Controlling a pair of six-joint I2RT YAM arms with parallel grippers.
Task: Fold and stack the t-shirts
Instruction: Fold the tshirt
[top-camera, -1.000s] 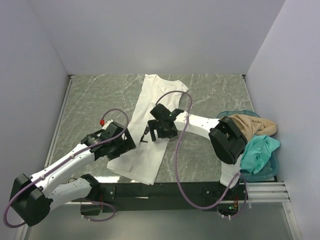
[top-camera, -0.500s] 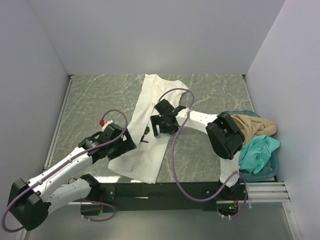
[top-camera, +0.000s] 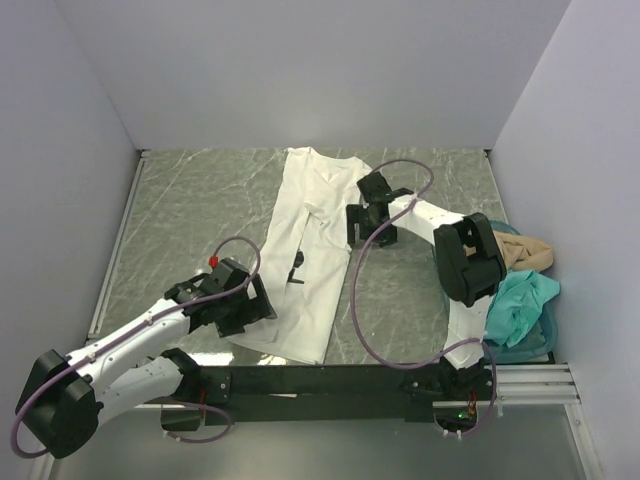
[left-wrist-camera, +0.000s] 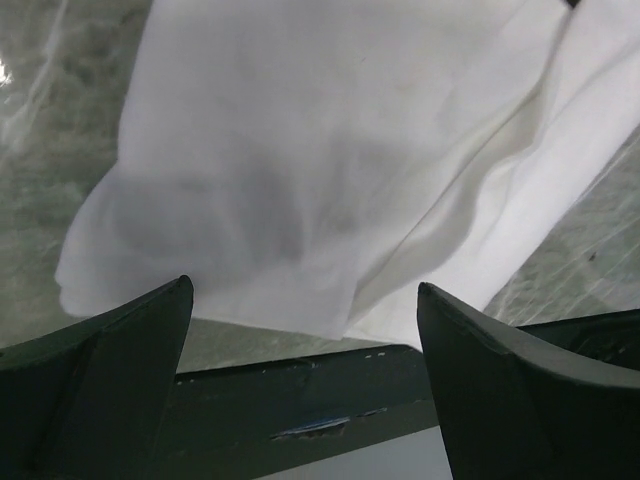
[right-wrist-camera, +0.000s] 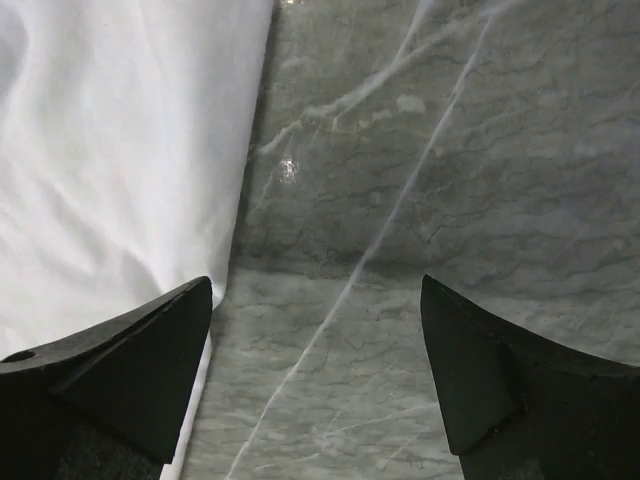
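At 7 o'clock on the grey marbled worktop (top-camera: 180, 220), the left fingers (top-camera: 243, 306) hang spread and empty over the near hem of the large white cloth t-shirt with small black print marks (top-camera: 312, 270), a narrow strip whose long axis runs 12 to 6 o'clock. The right fingers (top-camera: 366, 222), likewise parted and holding nothing, sit at its 3 o'clock edge toward the collar end, so each arm is nearest one end. At 4 o'clock, the crumpled tan t-shirt (top-camera: 520, 250) and teal t-shirt (top-camera: 520, 295) lie in the teal plastic basket (top-camera: 525, 345).
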